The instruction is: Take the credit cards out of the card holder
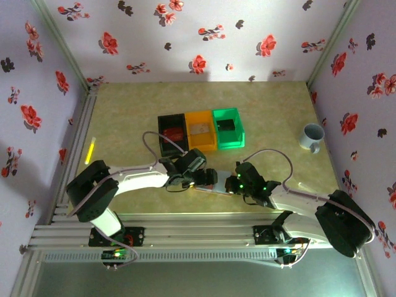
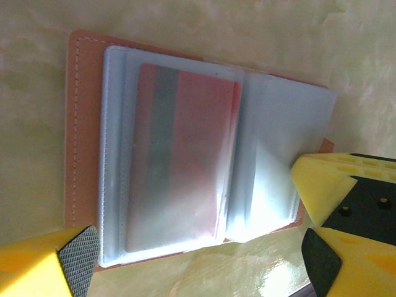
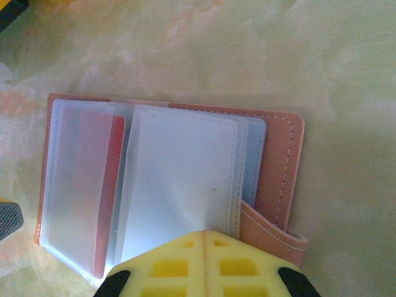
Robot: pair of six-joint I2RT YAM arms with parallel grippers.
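The card holder [image 1: 213, 189] lies on the table [image 1: 124, 117]. Behind it stands a row of three bins [image 1: 200, 131]. A mug [image 1: 312, 136] sits well to its right, farther back. A card [image 2: 179, 161] is tucked in one sleeve.

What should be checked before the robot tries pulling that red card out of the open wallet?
1. The pinkish-brown bifold card holder lies open, inside up: ok.
2. The red plastic card with a grey stripe is in sight, inside a clear plastic sleeve: ok.
3. The left gripper is open, a finger at either side of the holder: ok.
4. The right gripper is shut at the sleeve pages' edge; whether it pinches one: cannot tell.
5. Which side the card's sleeve opens on: cannot tell.
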